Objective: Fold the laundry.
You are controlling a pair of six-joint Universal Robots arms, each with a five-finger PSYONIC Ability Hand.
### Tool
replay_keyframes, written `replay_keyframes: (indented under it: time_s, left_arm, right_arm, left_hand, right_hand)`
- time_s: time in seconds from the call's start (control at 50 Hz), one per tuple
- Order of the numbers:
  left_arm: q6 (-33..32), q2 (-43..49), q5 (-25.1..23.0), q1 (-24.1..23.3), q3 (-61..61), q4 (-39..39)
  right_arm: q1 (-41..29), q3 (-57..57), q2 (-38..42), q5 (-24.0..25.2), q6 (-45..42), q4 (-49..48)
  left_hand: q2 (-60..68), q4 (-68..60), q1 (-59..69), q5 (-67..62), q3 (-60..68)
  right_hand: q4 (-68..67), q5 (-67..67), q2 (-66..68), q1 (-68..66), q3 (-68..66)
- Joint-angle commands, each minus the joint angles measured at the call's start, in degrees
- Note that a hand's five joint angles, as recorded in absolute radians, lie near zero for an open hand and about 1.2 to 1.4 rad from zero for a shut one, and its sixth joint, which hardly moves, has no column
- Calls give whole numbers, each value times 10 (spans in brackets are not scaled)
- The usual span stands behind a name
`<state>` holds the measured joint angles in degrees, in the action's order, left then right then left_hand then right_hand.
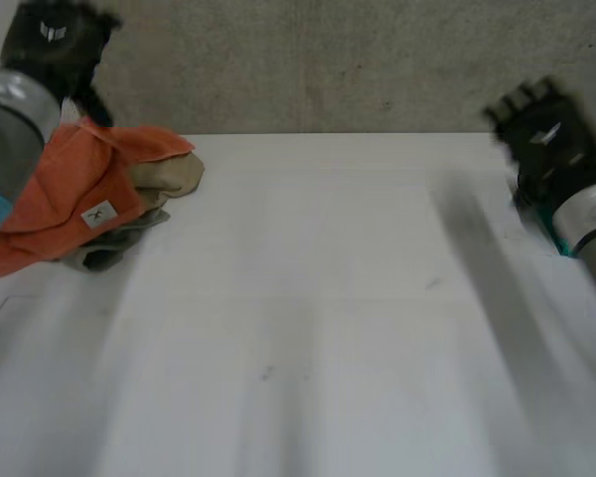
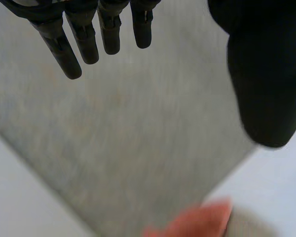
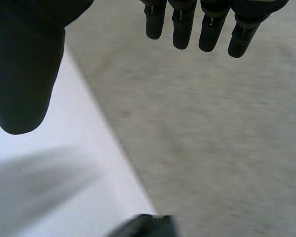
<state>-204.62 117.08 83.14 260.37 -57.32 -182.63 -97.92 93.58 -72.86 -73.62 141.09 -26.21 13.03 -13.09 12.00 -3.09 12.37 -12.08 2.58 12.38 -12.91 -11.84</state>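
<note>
A white table [image 1: 308,298] carries a small pile of laundry [image 1: 89,214] at its far left corner; an orange cloth [image 1: 70,194] lies crumpled on top, a white label [image 1: 99,214] with a dark mark showing on its near side; a beige cloth [image 1: 176,179] pokes out from under it toward the table's middle, resting on the tabletop; a grey cloth [image 1: 104,256] shows beneath the orange one at the pile's near edge, flat against the surface; the heap sits just inside the table's far edge.
</note>
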Motion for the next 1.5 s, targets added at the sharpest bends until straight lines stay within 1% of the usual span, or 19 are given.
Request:
replay_keyframes:
  time_s: [0.02, 0.16, 0.28, 0.3, 0.34, 0.36, 0.44, 0.52, 0.68, 0.76, 0.84, 0.96, 1.12, 1.22, 1.28, 1.3, 1.34, 1.44, 1.5]
  left_arm:
    - [-87, 159, -25, 90, 63, -61]
    - [-86, 295, -90, 133, 172, -92]
    - [-87, 381, -92, 145, 258, -91]
    - [-87, 387, -93, 144, 269, -89]
    - [-86, 386, -90, 138, 269, -90]
    - [-86, 384, -90, 134, 267, -91]
    - [-72, 322, -65, 96, 245, -97]
    - [-13, 194, -18, 53, 186, -119]
    - [221, -47, -11, -59, 59, -178]
    - [299, -89, -11, -95, 35, -178]
    - [333, -90, -10, -142, 20, -165]
    - [325, -56, -8, -166, -38, -132]
    - [235, 69, 2, -196, -93, -60]
    - [205, 101, 41, -179, -111, -20]
    - [201, 100, 65, -153, -110, -19]
    - [199, 97, 77, -139, -111, -18]
    - [196, 90, 84, -131, -112, -18]
    - [189, 26, 89, -139, -125, -14]
    - [188, -25, 88, -158, -157, -15]
  right_arm:
    - [-30, 75, 7, -3, -61, 4]
    - [-32, 93, 20, -2, -57, 4]
    - [-28, 95, 27, -3, -57, 4]
    - [-27, 95, 26, -3, -60, 4]
    - [-27, 95, 26, -3, -62, 4]
    - [-26, 94, 26, -3, -62, 4]
    - [-25, 93, 26, -3, -57, 4]
    - [-25, 93, 26, -3, -56, 3]
    - [-24, 93, 18, -9, -56, 3]
    - [-24, 95, 17, -9, -56, 4]
    - [-23, 100, 15, -10, -56, 5]
    - [-22, 100, 6, -9, -55, 5]
    - [5, 91, -6, -11, -15, 5]
    - [13, 80, -10, -10, 48, 26]
    - [12, 70, -11, -10, 62, 59]
    - [12, 62, -11, -8, 69, 88]
    - [11, 53, -10, -7, 70, 123]
    - [-7, 28, -11, -12, 92, 216]
    - [-24, 18, -10, -11, 138, 256]
  left_hand:
    - [36, -35, 46, -35, 42]
    - [61, -60, 71, -60, 68]
    - [178, -178, 189, -178, 185]
    - [354, -353, 364, -353, 360]
    - [608, -607, 618, -607, 614]
    - [669, -668, 679, -669, 676]
    - [670, -669, 680, -669, 676]
    - [670, -669, 680, -669, 676]
    - [670, -669, 680, -669, 676]
    - [670, -669, 680, -669, 676]
    - [670, -669, 680, -669, 676]
    - [670, -669, 680, -669, 676]
    - [670, -669, 680, -669, 676]
    - [670, -669, 680, -669, 676]
    - [459, -458, 469, -458, 465]
    - [281, -281, 292, -281, 288]
    - [177, -177, 188, -177, 184]
    - [160, -160, 171, -160, 167]
    - [160, -160, 171, -160, 167]
  right_hand:
    - [21, -26, -24, 29, 18]
    - [21, -26, -24, 29, 18]
    - [21, -26, -24, 29, 18]
    - [21, -26, -24, 29, 18]
    - [21, -26, -24, 29, 18]
    - [21, -26, -24, 29, 18]
    - [21, -26, -24, 29, 18]
    - [21, -26, -24, 29, 18]
    - [21, -26, -24, 29, 18]
    - [21, -26, -24, 29, 18]
    - [21, -26, -24, 29, 18]
    - [21, -26, -24, 29, 18]
    - [21, -26, -24, 29, 18]
    - [21, -26, -24, 29, 18]
    - [21, -26, -24, 29, 18]
    - [21, -26, -24, 29, 18]
    - [21, -26, -24, 29, 18]
    - [21, -26, -24, 29, 18]
    - [21, -26, -24, 29, 18]
